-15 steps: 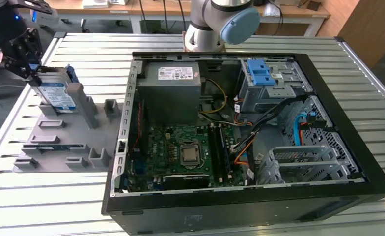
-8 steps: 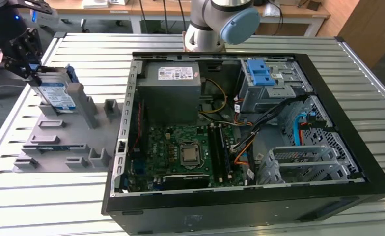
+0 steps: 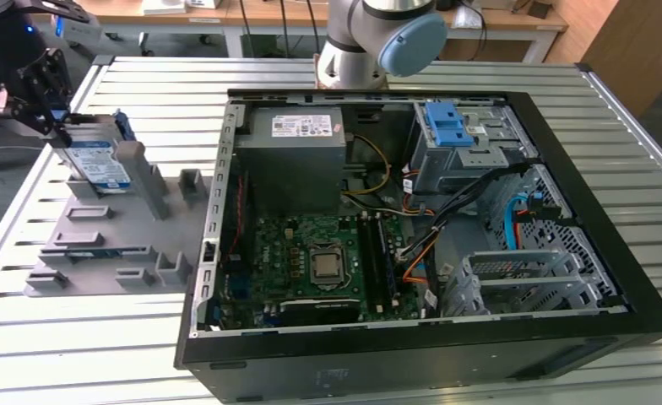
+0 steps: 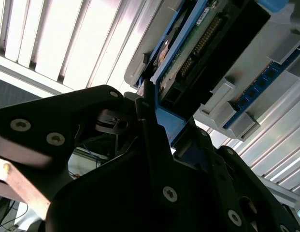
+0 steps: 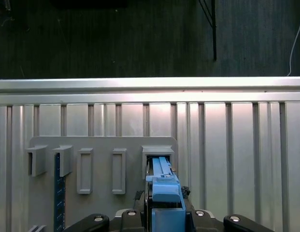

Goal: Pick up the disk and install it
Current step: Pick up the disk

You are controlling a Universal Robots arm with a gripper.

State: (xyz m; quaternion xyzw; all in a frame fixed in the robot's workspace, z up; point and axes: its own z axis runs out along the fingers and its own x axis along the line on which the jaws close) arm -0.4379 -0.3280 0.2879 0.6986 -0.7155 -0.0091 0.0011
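One black gripper [image 3: 58, 133], upper left in the exterior view, pinches the silver rectangular disk in its blue bracket [image 3: 97, 165], upright in a grey slotted rack [image 3: 111, 253]. Pick-up seems underway; freeing it likely calls for a straight pull.

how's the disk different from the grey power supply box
The disk stands on edge in the grey holder beside the computer case, with the gripper at its top; the power supply box sits inside that open case. The disk is a thin slab framed in blue plastic; the power supply box is far bulkier and plain grey. Both are metal with a printed label.
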